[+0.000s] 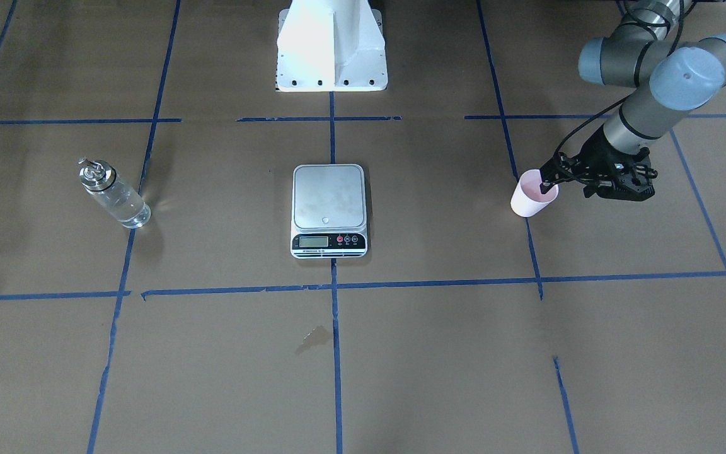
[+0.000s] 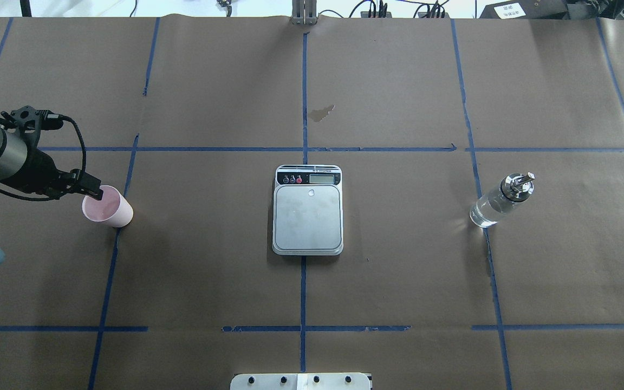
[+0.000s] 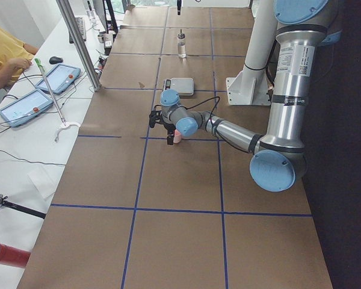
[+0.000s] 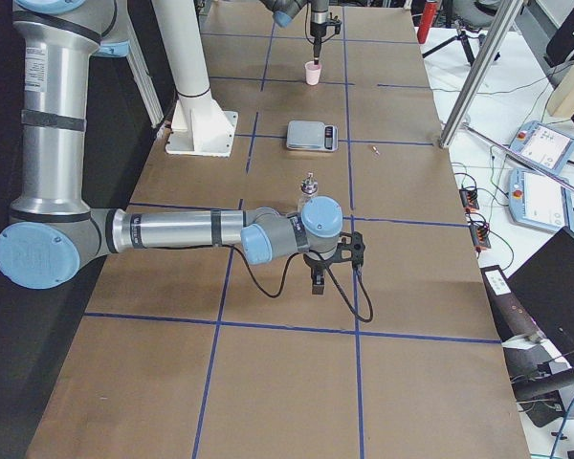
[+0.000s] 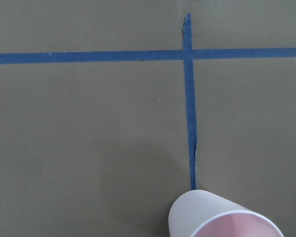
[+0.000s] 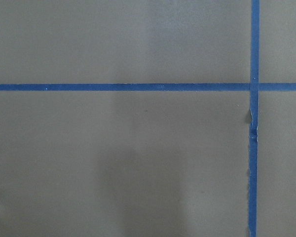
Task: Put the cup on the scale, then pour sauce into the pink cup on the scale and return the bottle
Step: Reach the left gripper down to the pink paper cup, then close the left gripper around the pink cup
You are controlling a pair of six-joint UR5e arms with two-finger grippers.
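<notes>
Nothing can be read for certain. The scale (image 1: 329, 209) carries a line of fine print under its LCD (image 1: 313, 241), too small to make out. Well away from the scale, a sticker (image 3: 303, 60) on the left arm (image 3: 292, 90) is blurred.

Brown paper covers the surface (image 2: 209, 260) under my left tool (image 2: 97, 192), crossed by blue tape lines (image 2: 182, 149). Ahead and to the right of the tool is a pale tan patch. Farther ahead, a white bench (image 3: 24, 150) carries two tablets (image 3: 24, 107) beside a metal post (image 3: 78, 42). The light is soft and even.
</notes>
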